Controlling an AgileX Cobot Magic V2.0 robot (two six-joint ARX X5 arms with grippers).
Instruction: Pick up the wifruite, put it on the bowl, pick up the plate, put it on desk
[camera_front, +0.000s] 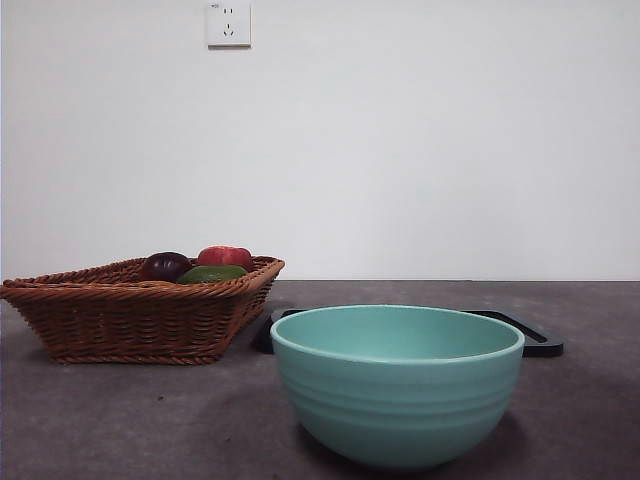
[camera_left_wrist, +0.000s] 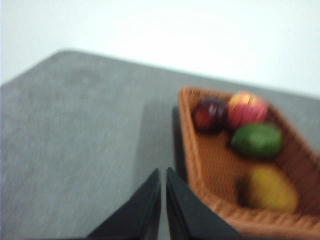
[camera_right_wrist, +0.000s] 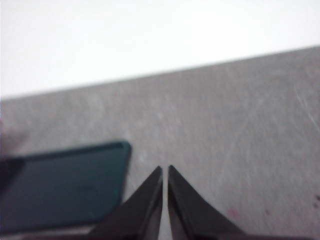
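Desk (camera_front: 120, 420) not bare; bowl (camera_front: 397, 385) stood in front, empty. Wifruite (camera_left_wrist: 267, 189) lain in wicker basket (camera_front: 130, 320): judged light, firm, matte; best gripped across middle. Left gripper (camera_left_wrist: 163, 175), right gripper (camera_right_wrist: 165, 172) seen closed, empty.

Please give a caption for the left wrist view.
Shut left gripper above the desk, beside a wicker basket holding four fruits.

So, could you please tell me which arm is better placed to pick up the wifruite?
Left: its gripper hangs beside the basket holding the wifruite; the right gripper sees only desk and plate.
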